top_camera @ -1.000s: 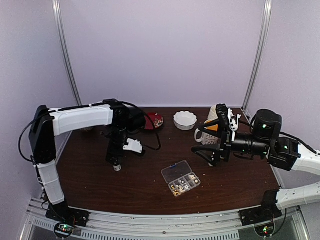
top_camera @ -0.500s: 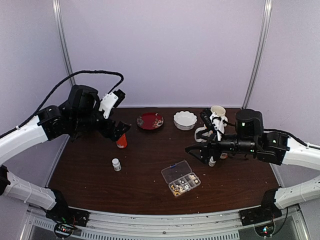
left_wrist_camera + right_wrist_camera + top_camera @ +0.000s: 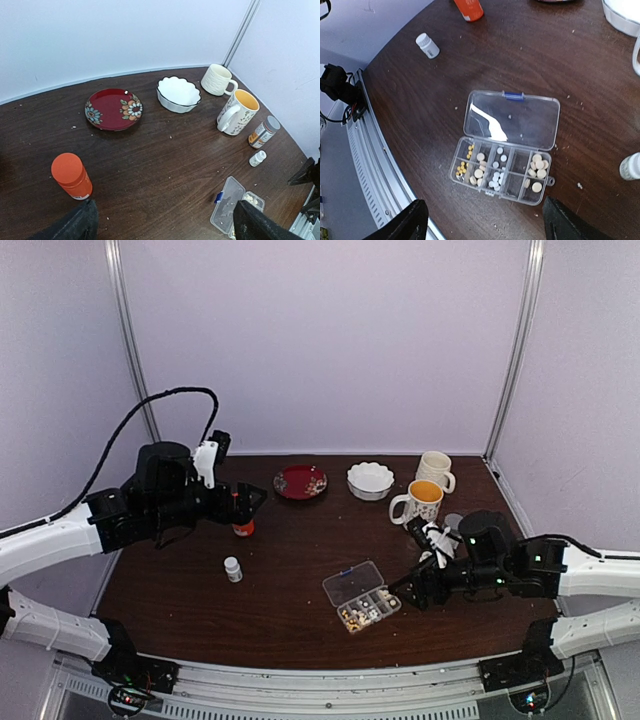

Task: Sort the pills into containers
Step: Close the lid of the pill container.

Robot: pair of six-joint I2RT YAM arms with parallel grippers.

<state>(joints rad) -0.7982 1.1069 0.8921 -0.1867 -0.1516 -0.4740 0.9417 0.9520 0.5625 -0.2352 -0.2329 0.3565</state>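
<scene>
Clear containers [image 3: 516,162] hold white, tan pills [image 3: 536,187]; left fingers [image 3: 75,226] and right fingers [image 3: 413,220] gape empty.

We can read no text anywhere; the label on the amber bottle [image 3: 261,135] is too small.

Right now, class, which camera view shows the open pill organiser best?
The right wrist view: the organiser lies open, seen from above, its pills distinct in each compartment. The top external view shows it small; the left wrist view shows it partly, at the bottom edge.
</scene>
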